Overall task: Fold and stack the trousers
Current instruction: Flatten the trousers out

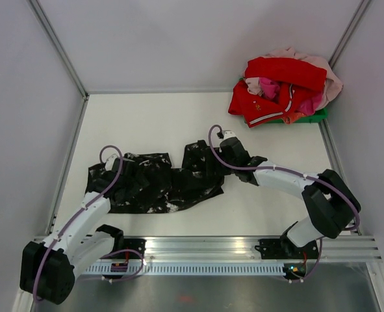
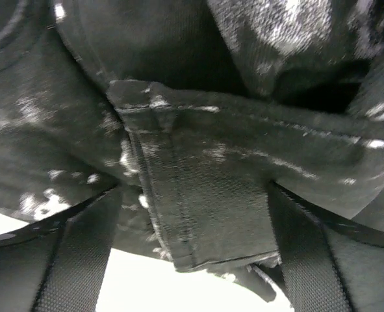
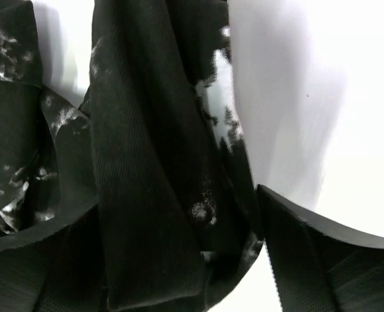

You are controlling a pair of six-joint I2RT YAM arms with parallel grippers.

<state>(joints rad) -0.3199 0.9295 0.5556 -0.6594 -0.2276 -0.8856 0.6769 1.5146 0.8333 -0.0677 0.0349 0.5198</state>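
Observation:
The black, white-splattered trousers (image 1: pixel 159 185) lie crumpled across the middle of the white table, stretched left to right. My left gripper (image 1: pixel 117 170) is down on their left end. In the left wrist view a hemmed flap of the trousers (image 2: pixel 198 149) lies between its wide-apart fingers (image 2: pixel 75 260), and the left gripper (image 2: pixel 195 224) is open. My right gripper (image 1: pixel 212 153) is on the right end. There a thick fold of the trousers (image 3: pixel 140 162) runs between its spread fingers (image 3: pixel 308 253), and the right gripper (image 3: pixel 179 237) is open around the cloth.
A heap of red and pink clothes (image 1: pixel 286 88) sits on a green tray (image 1: pixel 312 117) at the back right corner. White walls with metal posts close in the table on three sides. An aluminium rail (image 1: pixel 243 247) runs along the near edge.

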